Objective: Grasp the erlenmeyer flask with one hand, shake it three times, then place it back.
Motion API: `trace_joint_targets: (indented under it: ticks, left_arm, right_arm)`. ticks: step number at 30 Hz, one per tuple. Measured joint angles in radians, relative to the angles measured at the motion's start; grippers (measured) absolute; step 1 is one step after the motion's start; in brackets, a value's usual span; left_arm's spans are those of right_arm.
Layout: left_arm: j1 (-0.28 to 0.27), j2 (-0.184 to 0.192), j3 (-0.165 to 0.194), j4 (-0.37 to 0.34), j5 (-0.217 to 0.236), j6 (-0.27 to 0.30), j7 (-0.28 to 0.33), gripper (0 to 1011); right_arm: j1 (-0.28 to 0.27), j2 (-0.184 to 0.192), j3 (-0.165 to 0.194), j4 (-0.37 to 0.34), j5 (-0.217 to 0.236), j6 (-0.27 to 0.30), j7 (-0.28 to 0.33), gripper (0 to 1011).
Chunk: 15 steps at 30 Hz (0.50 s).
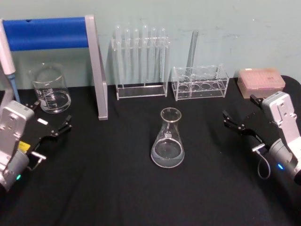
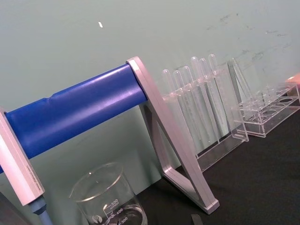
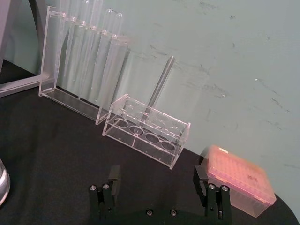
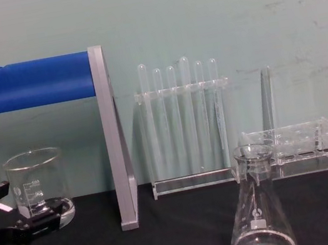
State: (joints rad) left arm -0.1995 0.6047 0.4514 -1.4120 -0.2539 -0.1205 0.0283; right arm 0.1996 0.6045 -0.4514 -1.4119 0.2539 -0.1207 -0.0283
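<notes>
At the middle of the black table [image 1: 117,188] the erlenmeyer flask [image 1: 167,139] stands upright, nothing touching it. Well off to its right is the right gripper [image 1: 240,108], jaws spread wide and empty. Over by the beaker [image 1: 49,89], the left gripper [image 1: 52,115] is likewise released, gripping nothing.

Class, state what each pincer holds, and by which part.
Nothing is held. The left pincer and right pincer are open and empty; the clear glass conical flask stands free between them.
</notes>
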Motion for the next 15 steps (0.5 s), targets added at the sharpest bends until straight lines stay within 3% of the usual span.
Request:
trace_joint_targets:
  ticks: [15]
  left_arm:
    - [0.0, 0.0, 0.0, 0.0, 0.0, 0.0, 0.0, 1001]
  right_arm:
    - [0.0, 0.0, 0.0, 0.0, 0.0, 0.0, 0.0, 1000]
